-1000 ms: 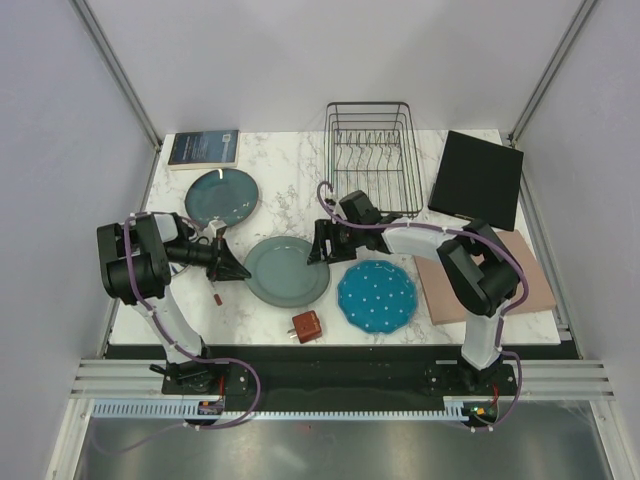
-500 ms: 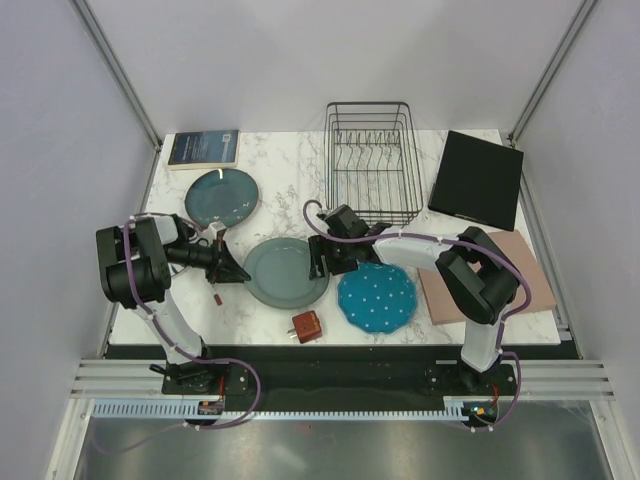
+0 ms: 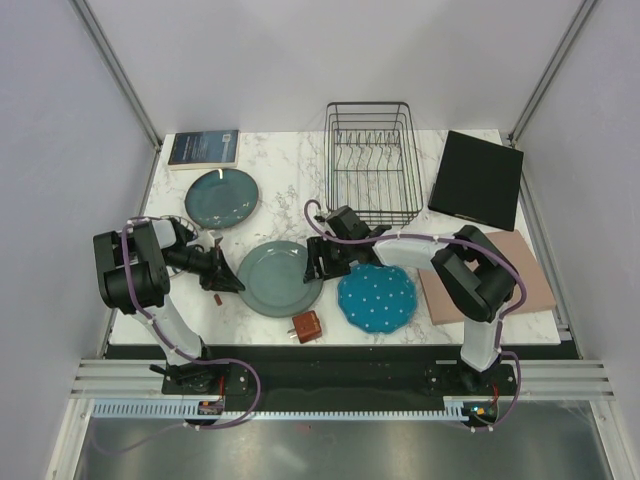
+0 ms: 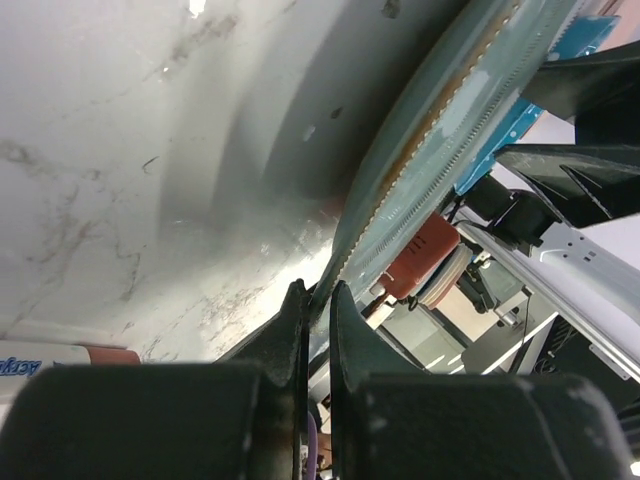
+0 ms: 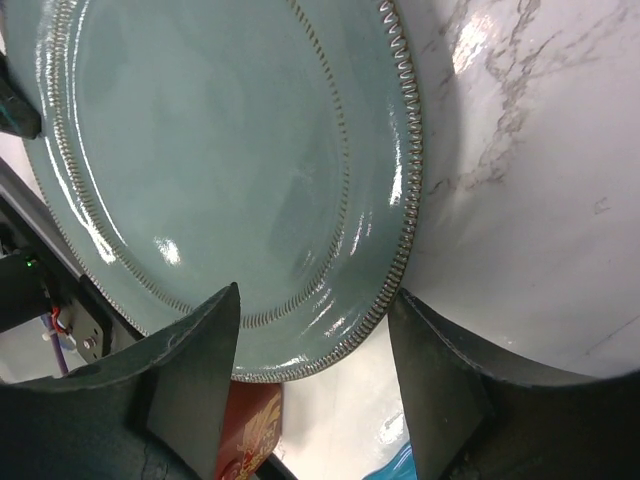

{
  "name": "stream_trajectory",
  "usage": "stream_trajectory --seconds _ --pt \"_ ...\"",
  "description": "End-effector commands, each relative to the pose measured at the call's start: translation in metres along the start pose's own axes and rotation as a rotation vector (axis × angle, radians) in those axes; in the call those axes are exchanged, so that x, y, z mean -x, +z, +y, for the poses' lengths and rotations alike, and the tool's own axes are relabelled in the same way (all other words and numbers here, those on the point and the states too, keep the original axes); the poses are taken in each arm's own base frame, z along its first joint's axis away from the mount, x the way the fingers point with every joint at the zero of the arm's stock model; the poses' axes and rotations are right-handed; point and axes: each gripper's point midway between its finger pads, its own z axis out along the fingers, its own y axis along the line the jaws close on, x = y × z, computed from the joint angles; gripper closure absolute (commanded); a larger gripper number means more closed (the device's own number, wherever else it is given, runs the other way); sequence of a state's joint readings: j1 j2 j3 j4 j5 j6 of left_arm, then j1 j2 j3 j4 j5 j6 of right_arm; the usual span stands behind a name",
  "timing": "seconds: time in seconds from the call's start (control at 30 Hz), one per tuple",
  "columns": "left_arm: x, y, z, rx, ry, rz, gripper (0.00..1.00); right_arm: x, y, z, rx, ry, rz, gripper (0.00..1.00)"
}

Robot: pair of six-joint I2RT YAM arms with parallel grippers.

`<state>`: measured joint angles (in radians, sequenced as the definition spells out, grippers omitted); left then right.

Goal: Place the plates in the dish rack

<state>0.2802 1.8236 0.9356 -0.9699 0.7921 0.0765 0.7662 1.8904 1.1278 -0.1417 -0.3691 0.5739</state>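
The grey-green plate (image 3: pixel 280 278) lies at the table's front middle. My left gripper (image 3: pixel 228 283) is shut on its left rim; in the left wrist view the fingertips (image 4: pixel 318 300) pinch the ribbed rim of the plate (image 4: pixel 450 110), which looks tilted. My right gripper (image 3: pixel 315 265) is open at the plate's right edge; in the right wrist view (image 5: pixel 315 330) the rim of the plate (image 5: pixel 220 150) sits between the spread jaws. The dark teal plate (image 3: pixel 221 196) lies back left. The blue dotted plate (image 3: pixel 376 297) lies front right. The dish rack (image 3: pixel 372 165) stands at the back, without plates. The striped white plate is partly hidden under my left arm.
A small red block (image 3: pixel 306 325) sits just in front of the grey-green plate and also shows in the right wrist view (image 5: pixel 250 430). A book (image 3: pixel 203 148) lies at the back left. A black panel (image 3: pixel 478 178) and a pink board (image 3: pixel 490 275) lie at the right.
My right gripper has moved slightly toward the front at the grey-green plate's right rim. The plate and my left gripper have shifted slightly toward the near left.
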Motion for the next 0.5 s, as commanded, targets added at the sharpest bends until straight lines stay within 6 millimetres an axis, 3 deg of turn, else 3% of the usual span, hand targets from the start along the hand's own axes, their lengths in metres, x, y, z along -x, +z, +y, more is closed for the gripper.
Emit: stream_trajectory --seconds 0.0,0.17,0.27,0.3,0.47 --pt "-0.006 0.001 0.006 0.066 -0.081 0.036 0.98 0.024 -0.031 0.072 0.241 -0.097 -0.093 0.33" --pt "-0.005 0.0 0.003 0.056 -0.077 0.031 0.98 0.042 -0.049 0.095 0.293 -0.133 -0.139 0.38" --pt "-0.002 0.0 -0.019 -0.093 -0.02 0.02 0.97 0.05 -0.054 0.106 0.324 -0.149 -0.151 0.41" --pt "-0.002 0.0 -0.029 -0.163 0.002 0.021 0.94 0.051 -0.053 0.106 0.325 -0.146 -0.148 0.43" --pt "-0.004 0.003 -0.04 -0.282 -0.017 0.055 0.77 0.055 -0.05 0.102 0.322 -0.119 -0.163 0.47"
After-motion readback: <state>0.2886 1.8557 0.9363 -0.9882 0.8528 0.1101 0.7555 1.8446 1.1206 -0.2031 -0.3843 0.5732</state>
